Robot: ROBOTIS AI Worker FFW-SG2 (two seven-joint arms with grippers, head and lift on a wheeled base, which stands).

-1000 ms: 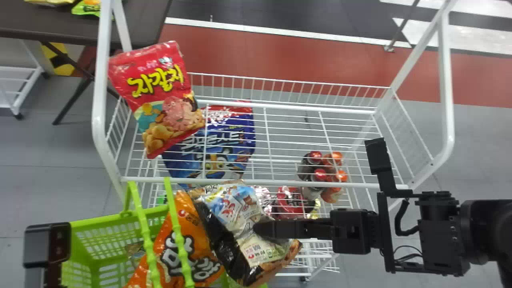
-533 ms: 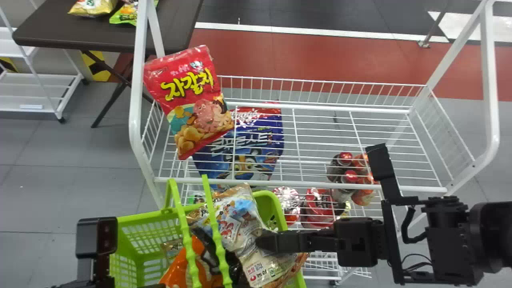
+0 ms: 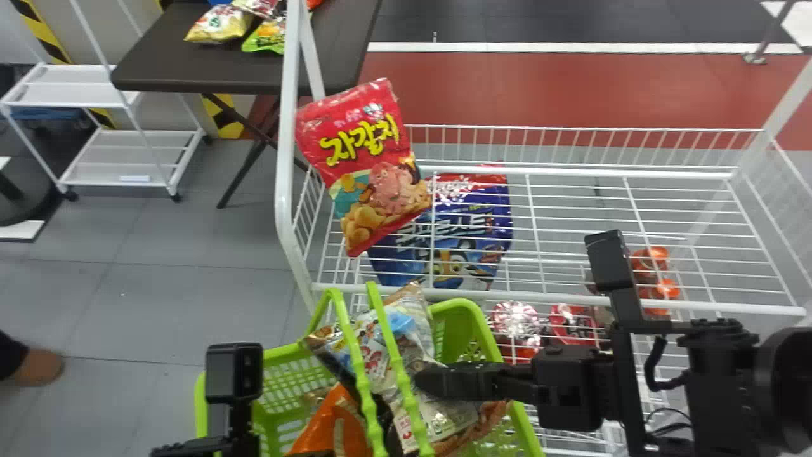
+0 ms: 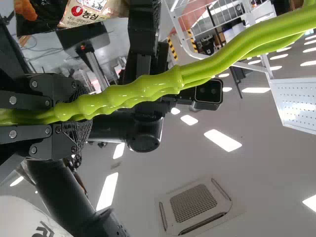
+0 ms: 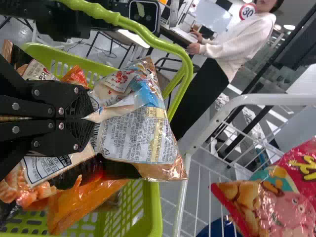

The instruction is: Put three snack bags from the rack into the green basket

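Note:
In the head view my right gripper [image 3: 424, 381] is over the green basket [image 3: 466, 308], pinching a white-and-blue snack bag [image 3: 415, 330] whose body lies beneath the handles. The right wrist view has the gripper [image 5: 89, 118] closed on a fold of this bag [image 5: 143, 131]. An orange bag [image 3: 336, 422] lies in the basket beneath it. My left gripper [image 3: 235, 381] is at the basket's left, its fingertips hidden there; in the left wrist view the gripper [image 4: 69, 114] grips the green handle [image 4: 158, 88]. A red snack bag [image 3: 368, 171] leans at the rack's left end.
The white wire rack [image 3: 571, 296] stands just beyond the basket. Through its wires a blue bag [image 3: 450, 235] and red packs [image 3: 571, 324] show lower down. A dark table [image 3: 190, 70] with snack bags is behind at the left, beside a white cart [image 3: 127, 158].
The head view has swung left, shifting the rack and basket rightward in it. Against them, my right gripper has moved left with the white-and-blue bag, which is now farther over the basket.

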